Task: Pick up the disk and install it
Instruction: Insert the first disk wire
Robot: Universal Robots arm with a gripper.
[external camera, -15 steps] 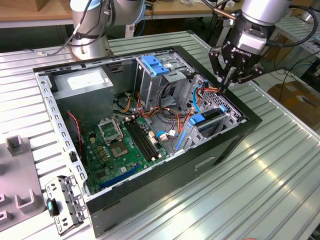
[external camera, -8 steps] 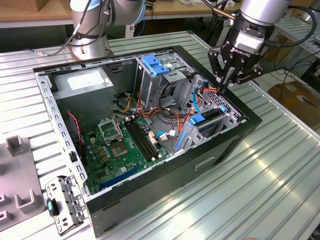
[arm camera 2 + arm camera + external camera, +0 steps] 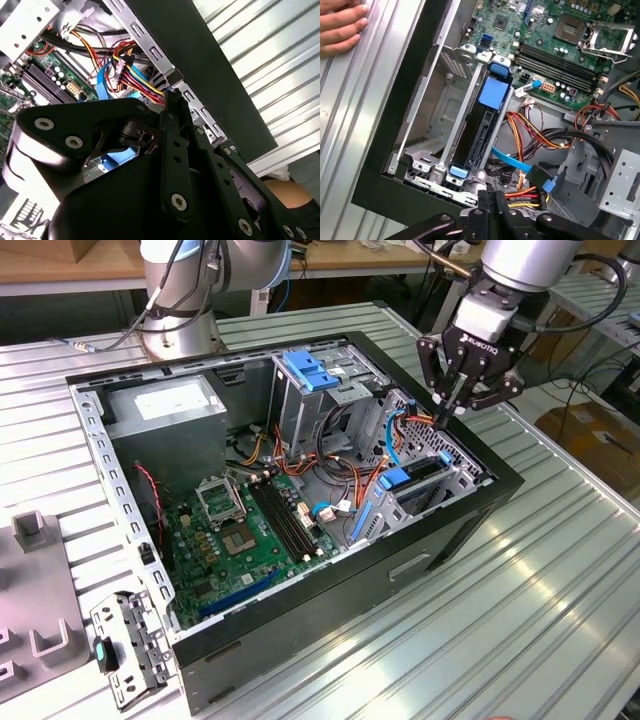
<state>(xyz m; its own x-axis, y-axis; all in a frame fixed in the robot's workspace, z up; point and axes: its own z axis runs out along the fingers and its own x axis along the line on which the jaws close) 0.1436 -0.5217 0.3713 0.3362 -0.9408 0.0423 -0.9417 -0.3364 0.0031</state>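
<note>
The disk (image 3: 482, 127) stands on edge in the drive cage (image 3: 432, 145) at the front corner of the computer case (image 3: 440, 540), blue tab uppermost. It looks rigid, fairly heavy and shock-sensitive; the blue carrier rails seem the safest hold. The hand (image 3: 448, 408) hovers above that cage, fingers closed, most likely on something thin.

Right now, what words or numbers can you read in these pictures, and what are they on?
Gripper body: white lettering, a maker's mark, not quoted here.
Power supply label: print too small to read.
Motherboard markings: too small to read.
</note>
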